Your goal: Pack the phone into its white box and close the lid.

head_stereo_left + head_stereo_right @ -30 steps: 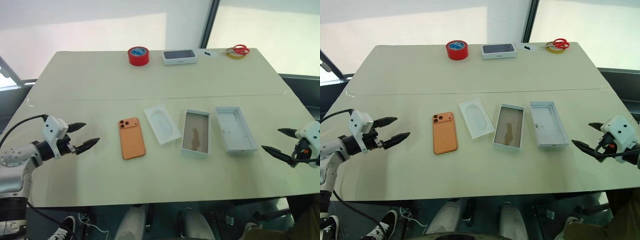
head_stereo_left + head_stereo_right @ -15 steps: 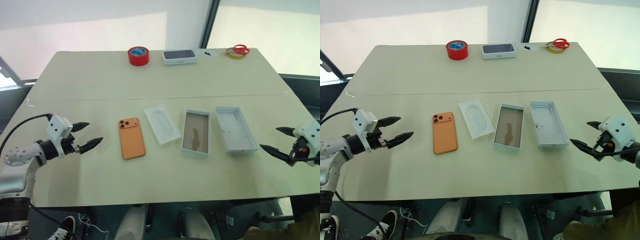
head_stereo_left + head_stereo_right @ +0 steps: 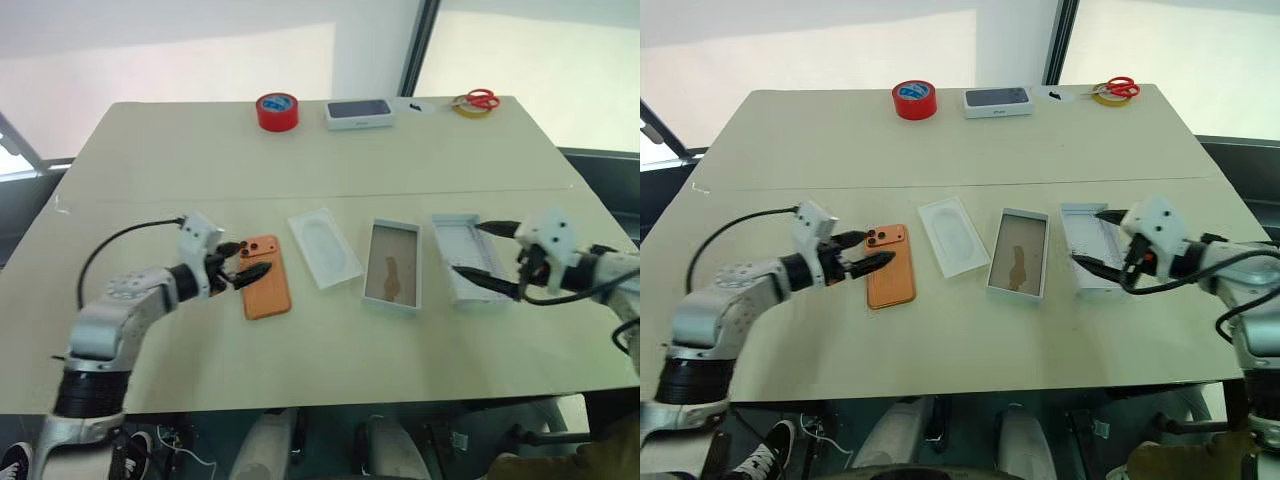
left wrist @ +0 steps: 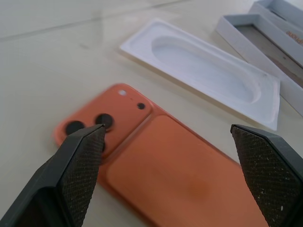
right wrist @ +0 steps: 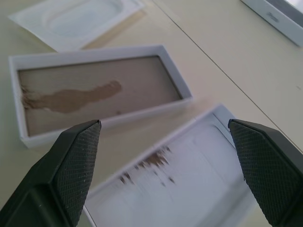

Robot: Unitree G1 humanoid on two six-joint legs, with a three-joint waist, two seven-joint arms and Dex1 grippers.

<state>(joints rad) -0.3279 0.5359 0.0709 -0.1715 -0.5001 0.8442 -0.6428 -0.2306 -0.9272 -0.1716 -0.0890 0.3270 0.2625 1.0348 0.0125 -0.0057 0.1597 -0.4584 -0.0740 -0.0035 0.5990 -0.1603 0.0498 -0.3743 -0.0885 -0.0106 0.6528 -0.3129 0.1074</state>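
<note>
My left gripper [image 3: 243, 259] hung wide open and empty over the camera end of the phone [image 3: 264, 277], which lay flat left of centre on the table [image 3: 300, 170]. My right gripper [image 3: 478, 256] gaped empty above the lid [image 3: 463, 252], right of centre. The white box [image 3: 392, 265] sat between, uncovered.

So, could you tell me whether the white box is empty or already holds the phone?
Empty: the white box shows its bare brownish bottom, and the phone lies face down on the table.
</note>
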